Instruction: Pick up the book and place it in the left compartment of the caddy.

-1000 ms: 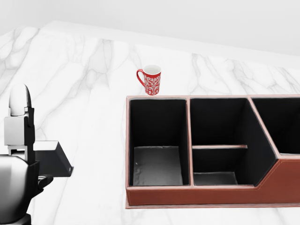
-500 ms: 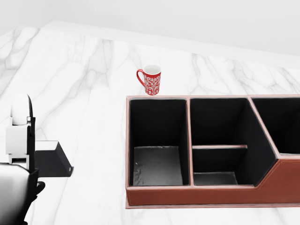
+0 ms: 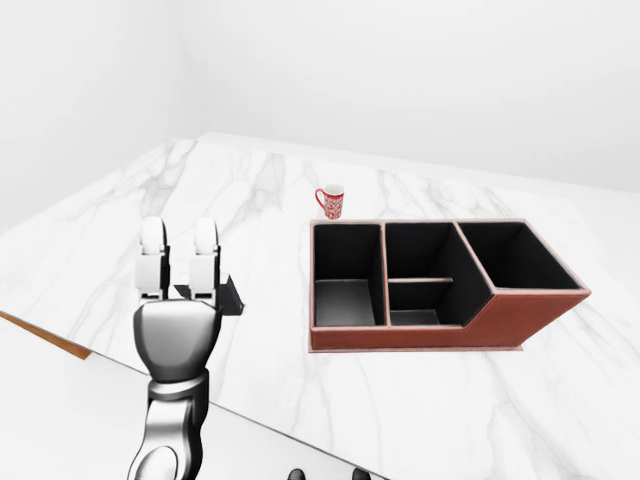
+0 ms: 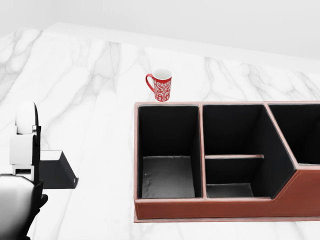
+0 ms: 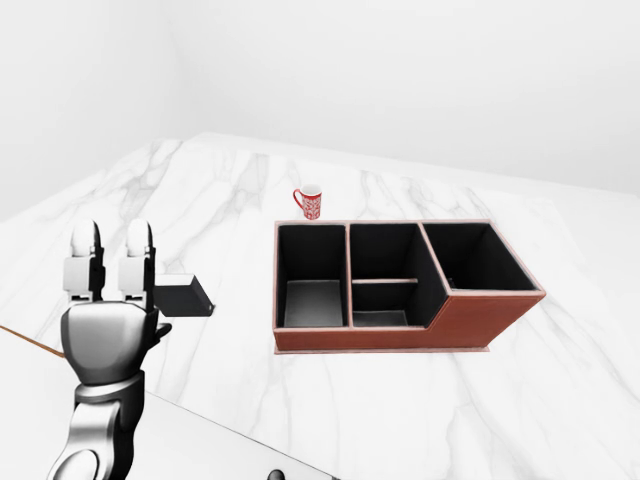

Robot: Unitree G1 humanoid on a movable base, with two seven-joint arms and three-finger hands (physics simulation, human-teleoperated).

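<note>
Head view looks down close on the caddy (image 4: 215, 200); both eye views sit farther, sharing caddy, mug (image 3: 330, 202), table (image 3: 420, 400).

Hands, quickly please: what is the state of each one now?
Left hand: open, fingers upright, holding nothing; the book lies just beyond it.
Right hand: not in view.

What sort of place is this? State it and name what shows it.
Probably a simulated kitchen or desk counter: a white marble countertop against bare white walls, holding a red patterned mug, a brown leather caddy with black compartments, and a dark book.
</note>
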